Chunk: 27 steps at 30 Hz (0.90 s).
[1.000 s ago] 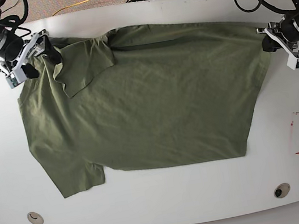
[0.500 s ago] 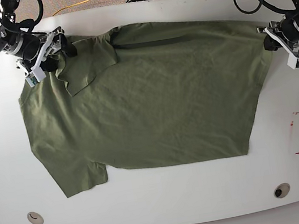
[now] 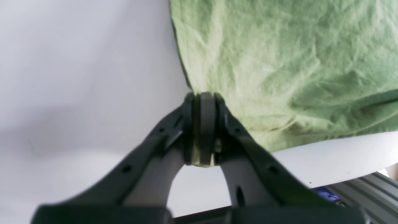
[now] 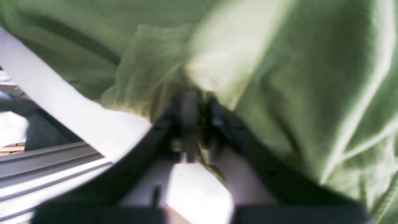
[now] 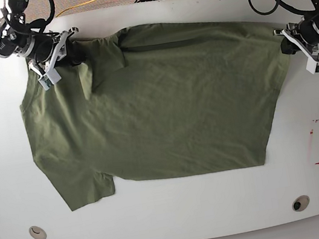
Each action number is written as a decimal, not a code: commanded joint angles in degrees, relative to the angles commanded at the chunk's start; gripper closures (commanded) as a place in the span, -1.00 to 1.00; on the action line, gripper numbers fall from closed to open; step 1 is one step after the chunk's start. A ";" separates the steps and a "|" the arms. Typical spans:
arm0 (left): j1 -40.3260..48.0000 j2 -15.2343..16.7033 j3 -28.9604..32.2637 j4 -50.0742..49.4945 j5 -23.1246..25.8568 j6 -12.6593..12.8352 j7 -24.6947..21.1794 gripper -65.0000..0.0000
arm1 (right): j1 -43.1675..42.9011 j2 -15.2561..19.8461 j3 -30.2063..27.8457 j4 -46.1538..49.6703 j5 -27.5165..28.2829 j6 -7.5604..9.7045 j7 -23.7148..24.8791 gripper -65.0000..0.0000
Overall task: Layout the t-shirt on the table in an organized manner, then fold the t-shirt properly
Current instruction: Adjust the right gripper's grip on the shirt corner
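Evidently the shirt (image 5: pixel 151 105) is being arranged between two grips so that it lies flat on the desk (image 5: pixel 164 223): it is spread wide across the white top, most of it smooth, with one sleeve folded over just beside the right hand (image 5: pixel 58 53). That hand is closed on the cloth at the folded sleeve, bunched fabric rising around its fingers (image 4: pixel 186 112) in the blurred wrist view; I judge it is drawing the fold inward, toward the shirt's middle. The left hand (image 5: pixel 291 41) is closed on the opposite far corner, a thin edge of green pinched between its pads (image 3: pixel 203 124), the cloth running away from it while bare desk lies to its other side. It likely serves as the anchor. Both arms reach in low from the far corners, wrists angled inward toward the shirt, hands near the surface.
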 joint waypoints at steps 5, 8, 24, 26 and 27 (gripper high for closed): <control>0.18 0.00 0.00 -0.09 0.18 0.00 0.00 1.00 | -0.44 0.18 0.62 1.32 0.26 0.00 0.00 1.00; 0.26 0.00 -0.09 -0.18 0.26 0.00 0.00 1.00 | -1.05 0.26 0.70 2.90 0.18 0.00 0.00 1.00; 1.67 -0.09 0.00 -0.18 0.26 0.00 0.00 1.00 | -0.88 -0.62 2.20 3.43 -0.09 0.00 0.26 -0.71; 1.67 -0.09 0.00 -0.18 0.26 0.00 0.00 1.00 | -0.79 -0.88 2.20 3.43 -0.09 0.00 0.26 -0.87; 1.67 -0.09 0.00 -0.18 0.26 0.00 0.00 1.00 | -0.79 -0.79 2.20 3.43 -0.09 0.00 0.26 -0.88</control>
